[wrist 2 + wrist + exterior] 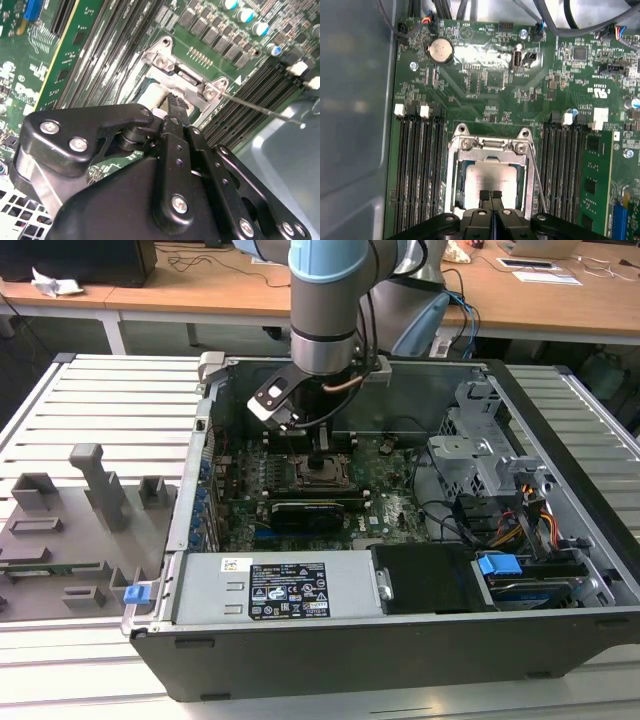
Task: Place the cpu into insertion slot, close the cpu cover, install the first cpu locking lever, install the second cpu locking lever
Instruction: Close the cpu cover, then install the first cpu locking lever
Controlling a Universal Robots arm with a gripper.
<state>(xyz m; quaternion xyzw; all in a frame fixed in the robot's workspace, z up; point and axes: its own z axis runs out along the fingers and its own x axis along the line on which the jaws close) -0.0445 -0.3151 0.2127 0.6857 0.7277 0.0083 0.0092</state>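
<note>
In the first wrist view the cpu lies flat in the insertion slot, its pale metal top showing through the window of the cpu cover. The cover's frame lies down around the chip. My gripper is shut with nothing between its fingertips, which sit at the chip's near edge. I cannot tell whether they touch it. A thin wire locking lever runs along one side of the socket. In the second wrist view it sticks out past the socket frame. In the exterior view the gripper reaches down onto the socket.
Rows of black memory slots flank the socket on both sides. A long black expansion card stands just in front of the socket. The case walls, a drive cage and cable bundles surround the board. A grey parts tray lies at the exterior view's left.
</note>
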